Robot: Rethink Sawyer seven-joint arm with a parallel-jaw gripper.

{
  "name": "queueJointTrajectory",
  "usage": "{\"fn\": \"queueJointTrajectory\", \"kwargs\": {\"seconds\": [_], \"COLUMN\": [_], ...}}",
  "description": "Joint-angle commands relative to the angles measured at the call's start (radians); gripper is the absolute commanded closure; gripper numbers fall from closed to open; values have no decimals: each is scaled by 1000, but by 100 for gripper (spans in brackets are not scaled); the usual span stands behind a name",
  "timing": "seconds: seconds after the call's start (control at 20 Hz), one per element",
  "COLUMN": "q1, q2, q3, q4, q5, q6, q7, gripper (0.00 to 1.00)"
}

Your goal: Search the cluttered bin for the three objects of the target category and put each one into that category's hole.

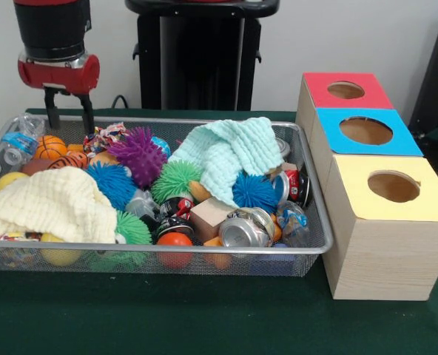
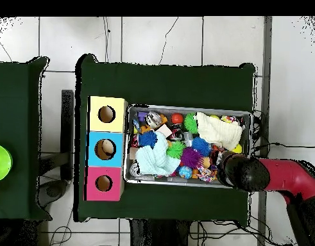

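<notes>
The wire mesh bin stands on the green table, full of clutter; it also shows in the overhead view. A clear bottle with a blue label lies in its far left corner. Another clear bottle lies at the front right, by the cans. I can make out a third bottle in the middle, between a blue spiky ball and the cans. My gripper hangs open and empty above the bin's far left corner, just right of the labelled bottle. In the overhead view the arm's head covers it. The blue-topped box's hole is right of the bin.
A red-topped box and a yellow-topped box flank the blue one. A mint cloth and a cream cloth cover parts of the bin. Spiky balls, drink cans and small balls fill the remainder.
</notes>
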Motion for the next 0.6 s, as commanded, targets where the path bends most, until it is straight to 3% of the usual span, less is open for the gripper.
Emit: {"fn": "queueJointTrajectory", "kwargs": {"seconds": [0.05,0.35,0.6], "q1": [-38,-110,-167], "q2": [19,74,128], "q3": [-13,-32,-9], "q4": [-69,-109,-174], "q5": [-25,-55,-90], "q6": [112,126,173], "q7": [-227,-280,-414], "gripper": [0,0,0]}}
